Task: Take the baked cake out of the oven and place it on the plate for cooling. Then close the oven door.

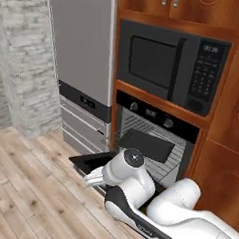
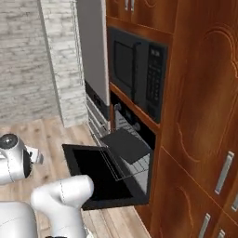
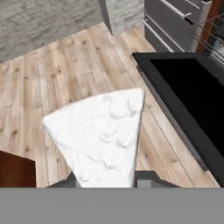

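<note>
A white frosted wedge of cake (image 3: 103,138) sits between my fingertips (image 3: 151,178), so my gripper (image 3: 107,181) is shut on it, held above the wooden floor. The gripper (image 1: 93,179) hangs to the left of the oven door's front edge. The black oven (image 1: 155,134) stands open with wire racks inside. Its oven door (image 1: 89,162) lies folded down flat, also seen as the oven door (image 2: 104,179) and the oven door (image 3: 188,96) to the right of the cake. The plate is out of view.
A dark flat tray (image 1: 145,144) rests on the pulled-out rack, the same tray (image 2: 124,144) from the side. A grey microwave (image 1: 170,64) sits above the oven. A steel fridge (image 1: 85,54) and a stone pillar (image 1: 25,60) stand left. Wood cabinets (image 2: 200,116) stand right.
</note>
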Controlling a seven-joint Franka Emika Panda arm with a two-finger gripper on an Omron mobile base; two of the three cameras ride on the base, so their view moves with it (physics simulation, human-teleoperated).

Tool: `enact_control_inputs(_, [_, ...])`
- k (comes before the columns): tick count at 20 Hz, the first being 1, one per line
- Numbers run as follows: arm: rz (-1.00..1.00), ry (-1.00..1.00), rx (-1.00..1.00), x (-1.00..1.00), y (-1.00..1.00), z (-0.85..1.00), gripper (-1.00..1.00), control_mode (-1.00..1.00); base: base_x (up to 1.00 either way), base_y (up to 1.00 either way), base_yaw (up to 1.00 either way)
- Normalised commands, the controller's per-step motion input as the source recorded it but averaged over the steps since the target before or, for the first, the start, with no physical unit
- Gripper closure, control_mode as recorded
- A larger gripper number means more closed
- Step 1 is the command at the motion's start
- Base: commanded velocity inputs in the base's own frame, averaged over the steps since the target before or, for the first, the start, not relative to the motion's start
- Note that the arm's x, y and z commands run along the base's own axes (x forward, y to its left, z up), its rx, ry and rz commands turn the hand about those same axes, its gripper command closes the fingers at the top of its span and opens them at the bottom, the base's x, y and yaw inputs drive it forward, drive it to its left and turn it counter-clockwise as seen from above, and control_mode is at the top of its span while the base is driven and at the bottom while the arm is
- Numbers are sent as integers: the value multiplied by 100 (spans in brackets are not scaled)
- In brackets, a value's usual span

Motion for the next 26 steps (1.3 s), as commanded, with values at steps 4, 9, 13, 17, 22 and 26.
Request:
enact_control_inputs(4, [0, 0, 0, 0, 0, 0, 100, 100, -3, 12, 89])
enact_control_inputs(9, [0, 0, 0, 0, 0, 0, 100, 100, 0, 13, 79])
enact_control_inputs(13, [0, 0, 0, 0, 0, 0, 100, 100, 1, 19, 71])
enact_control_inputs(17, [0, 0, 0, 0, 0, 0, 100, 100, 1, 23, 63])
enact_control_inputs(22, [0, 0, 0, 0, 0, 0, 100, 100, 11, 13, 62])
enact_control_inputs(26, [0, 0, 0, 0, 0, 0, 100, 100, 14, 10, 58])
